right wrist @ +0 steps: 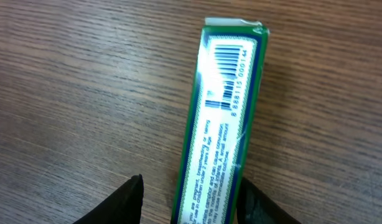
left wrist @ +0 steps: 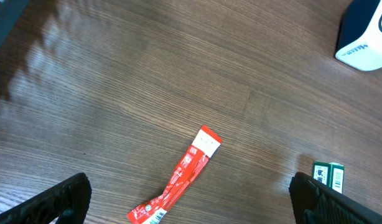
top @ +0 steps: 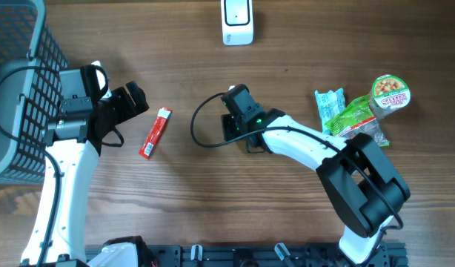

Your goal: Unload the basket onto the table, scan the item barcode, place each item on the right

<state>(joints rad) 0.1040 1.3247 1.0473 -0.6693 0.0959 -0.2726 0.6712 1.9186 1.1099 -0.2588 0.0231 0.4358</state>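
The narrow green cardboard box (right wrist: 225, 112) is lying flat on the brown wood-grain table (right wrist: 66, 93), with its white panel and black barcode facing up. In the overhead view it is sitting well below the white plastic barcode scanner (top: 237, 22), almost straight down from it, and is mostly hidden under the right arm's wrist.

The right gripper (right wrist: 191, 186) is straddling the near end of the box with its jaws partly apart. One black finger (right wrist: 125, 202) is standing clear of the box's side, with bare wood showing between them. The other is sitting close against the opposite edge, though I cannot tell whether it is touching. The box is not being clamped.

A flat red plastic sachet (top: 155, 132) with a white end is lying below and to the left of the scanner, well apart from it. The left gripper (top: 135, 102) is hanging farther left of the scanner, with its jaws spread wide and holding nothing. In its own wrist view the sachet is showing between the two fingers.

A grey plastic basket (top: 20, 74) with holes is standing far to the left of the scanner at the table's edge. To the scanner's right and lower, a pale green wrapped packet (top: 331, 104), a bright green crinkled bag (top: 355, 117) and a round cup with a printed lid (top: 391, 94) are lying clustered together.
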